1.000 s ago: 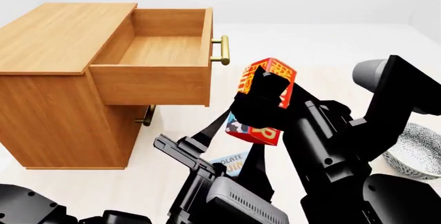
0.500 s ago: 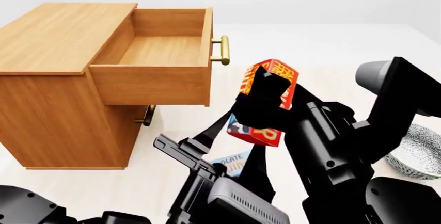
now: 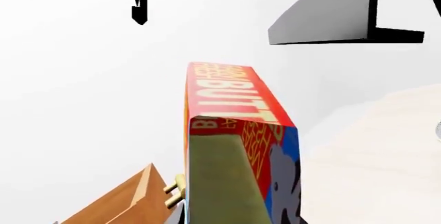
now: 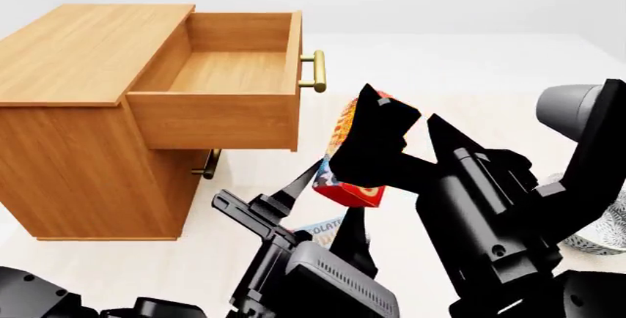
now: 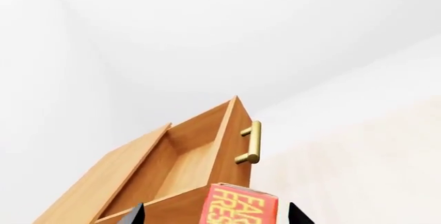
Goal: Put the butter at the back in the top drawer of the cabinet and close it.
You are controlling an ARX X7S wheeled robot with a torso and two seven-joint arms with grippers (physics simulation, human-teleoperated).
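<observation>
The left tool (image 4: 367,153) is clamped on the small red-orange butter box (image 4: 342,131), held aloft beside the open light-brown wooden top drawer (image 4: 230,69), likely for lifting over its front. The right tool (image 4: 323,208) looks spread apart, though poorly seen.

Showing: one light-brown wooden cabinet (image 4: 88,113), one red-orange butter box (image 4: 344,179), one blue box (image 4: 323,228), one patterned bowl (image 4: 602,234), two black pincers (image 4: 377,138) (image 4: 293,208).
</observation>
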